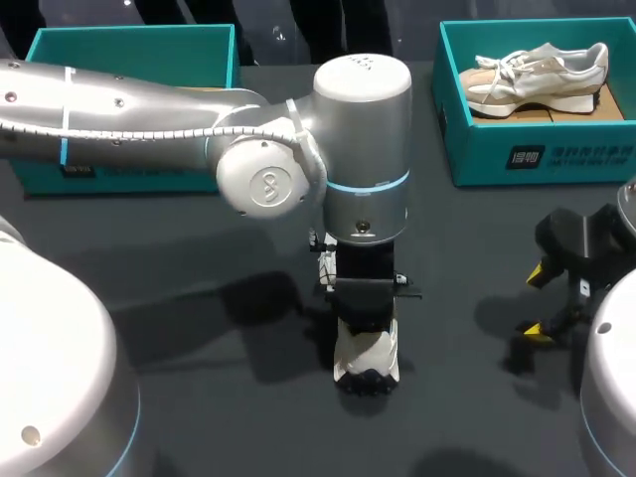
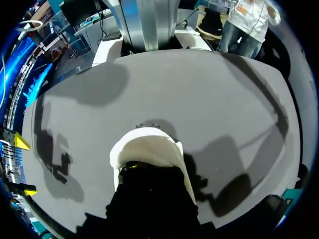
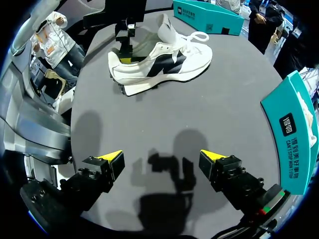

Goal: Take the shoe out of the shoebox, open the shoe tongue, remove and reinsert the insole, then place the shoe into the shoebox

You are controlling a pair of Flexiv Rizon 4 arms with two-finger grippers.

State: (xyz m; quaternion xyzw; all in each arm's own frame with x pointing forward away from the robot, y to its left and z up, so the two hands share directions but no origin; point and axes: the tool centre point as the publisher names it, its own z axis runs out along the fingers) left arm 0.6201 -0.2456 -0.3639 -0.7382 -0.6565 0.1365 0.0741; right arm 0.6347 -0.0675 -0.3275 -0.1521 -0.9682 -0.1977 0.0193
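The white sneaker [image 1: 366, 360] stands on its sole mid-table [image 1: 229, 427]. The left gripper [image 3: 126, 56] sits at its heel; whether it grips, I cannot tell. Right of the sneaker the right gripper [image 3: 160, 157] hovers, fingers spread wide. Beyond it, the teal shoebox [image 1: 537, 151] holds a beige sneaker [image 1: 537, 72].

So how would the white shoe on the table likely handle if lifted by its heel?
The white shoe probably feels light: soft-looking upper, thick foam-like sole. With the left claw at the heel, the toe would likely dip. Its wide flat sole suggests it resists tipping; the loose laces may dangle.
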